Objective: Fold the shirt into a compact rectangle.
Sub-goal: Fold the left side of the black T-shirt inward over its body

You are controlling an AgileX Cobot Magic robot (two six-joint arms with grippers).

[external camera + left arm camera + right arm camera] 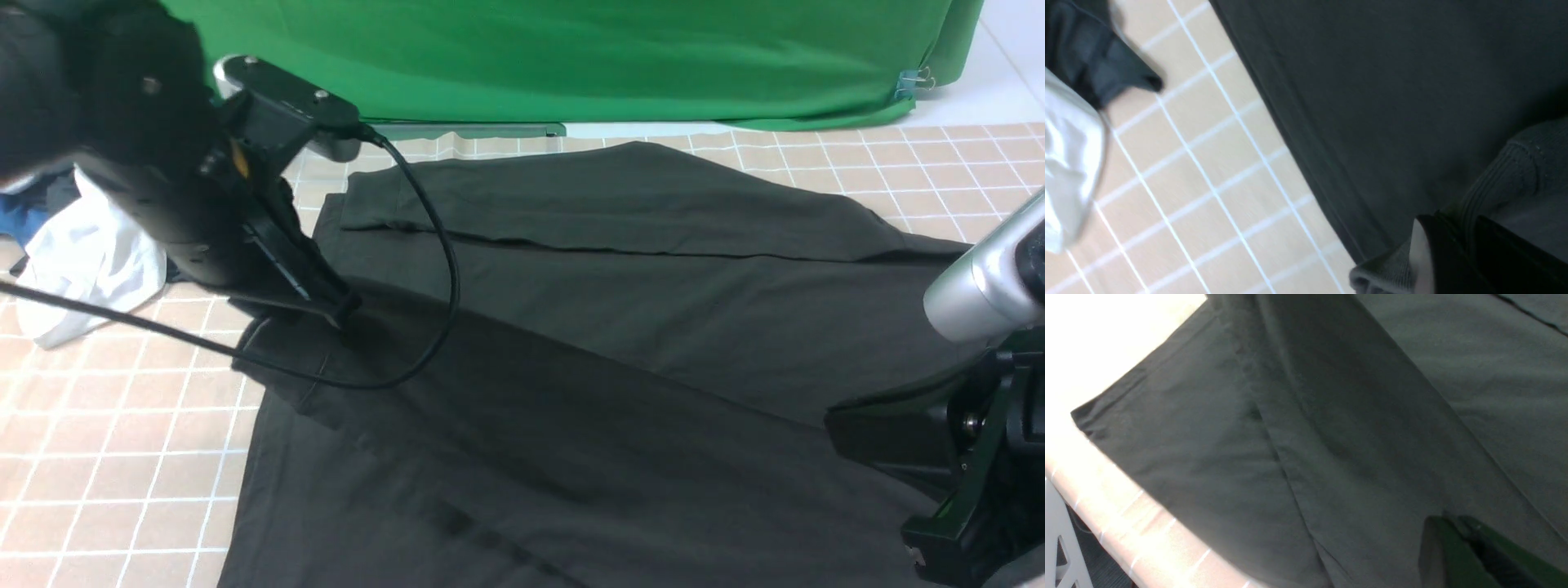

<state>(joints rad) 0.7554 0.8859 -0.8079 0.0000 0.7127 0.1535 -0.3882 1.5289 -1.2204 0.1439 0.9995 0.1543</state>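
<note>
Shirt point(620, 327), black and soft, lies spread across most of a tan tiled counter point(122, 457), its near hem reaching the front edge. Nearest, at the right, the right fingers point(1439, 555) are pressed together, but no cloth runs into them, so they appear to be empty above the shirt's body. A darker, slightly raised band of fabric runs diagonally from there toward the left side. Farther back on the left, the left fingers point(1447, 261) are closed on a ribbed cuff point(1494, 179) at the shirt's left edge, just beside bare tile. Beyond them a long flat fold crosses the far part of the garment. A crumpled white garment point(82, 253) sits apart at the far left, and a green backdrop point(571, 57) hangs behind everything. The cloth looks light, limp and prone to sagging or sliding between grips, not fragile. The firmest holds are likely its thicker parts: the ribbed cuff, the seams and the hem, with both grips kept level so the fold lands straight.
</note>
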